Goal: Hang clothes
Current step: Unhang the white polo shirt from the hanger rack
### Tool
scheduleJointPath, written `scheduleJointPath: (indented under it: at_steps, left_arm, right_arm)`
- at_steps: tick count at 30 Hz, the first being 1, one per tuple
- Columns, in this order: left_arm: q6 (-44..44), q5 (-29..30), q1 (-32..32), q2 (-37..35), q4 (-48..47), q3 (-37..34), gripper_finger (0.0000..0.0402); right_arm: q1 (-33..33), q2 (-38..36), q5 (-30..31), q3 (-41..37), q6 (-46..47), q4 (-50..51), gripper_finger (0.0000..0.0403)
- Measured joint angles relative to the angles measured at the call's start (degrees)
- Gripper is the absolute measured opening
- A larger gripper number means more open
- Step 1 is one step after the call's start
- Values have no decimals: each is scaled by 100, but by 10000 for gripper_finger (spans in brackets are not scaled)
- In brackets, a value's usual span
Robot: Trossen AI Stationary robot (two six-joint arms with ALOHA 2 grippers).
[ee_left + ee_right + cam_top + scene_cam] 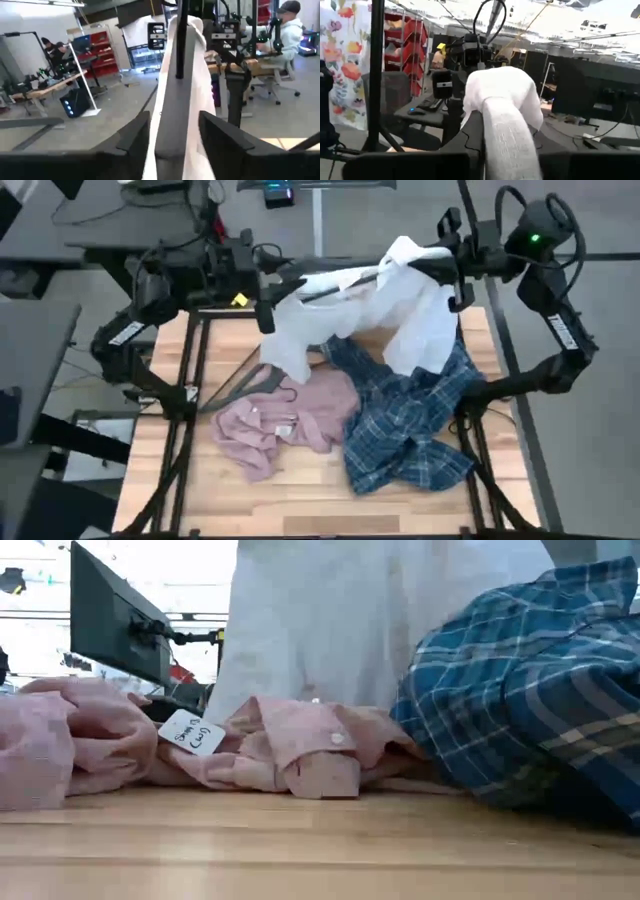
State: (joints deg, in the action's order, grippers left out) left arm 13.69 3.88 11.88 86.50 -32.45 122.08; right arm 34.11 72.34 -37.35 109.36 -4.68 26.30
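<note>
The white shirt [350, 310] hangs spread in the air over the table's far half, between my two grippers; its lower part shows in the low view [330, 620]. My left gripper [265, 292] is closing on its left end and my right gripper [445, 270] is shut on its right end. A thin dark hanger bar [335, 285] runs along the shirt's top. The pink shirt [285, 420] lies crumpled on the table's left middle. The plaid shirt [410, 420] lies bunched on the right, partly under the white shirt's hanging hem. My left gripper has a gathered band of the white shirt [175, 125] between its two parted fingers [135, 135], not yet gripped, coming level from the table's left. A dark bar [181, 40] stands along the cloth just beyond the fingers. The shirt hangs clear of the table on this side. My right gripper pinches a bunched roll of the white shirt [507, 125] between its two fingers, several layers, coming level from the table's right. The cloth bulges out past the fingertips [502, 85]. The rest hangs below, down toward the plaid shirt.
A dark wire hanger [240, 385] lies on the table left of the pink shirt. Black frame rails [190, 380] run along both table sides. A paper tag [192, 732] sits on the pink shirt. People sit at desks beyond the table [290, 25].
</note>
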Motion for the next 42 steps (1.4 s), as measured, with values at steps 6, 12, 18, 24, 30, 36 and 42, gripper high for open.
scheduleJointPath:
  at_steps: [6,12,18,24,30,36,42]
  left_arm:
    - [110,-30,-16,26,-137,-17,26]
    - [209,507,-3,-229,-851,-22,26]
    - [133,1268,0,-527,-1340,-22,26]
    - [-28,1261,-2,-413,-1241,-20,26]
    - [123,1637,-4,-267,-1018,-20,26]
    - [230,1798,56,-203,-952,-20,26]
    - [417,1833,61,-210,-979,-20,26]
  right_arm:
    - [25,0,35,-2,223,44,98]
    - [170,-331,1823,-3,-388,757,110]
    - [19,-628,4058,9,-625,1546,112]
    - [-491,-310,4127,7,239,2235,121]
    - [-1017,569,4217,-15,909,2169,166]
    - [-1145,1213,4329,-9,966,1511,178]
    - [-1110,1422,4352,-13,1157,958,173]
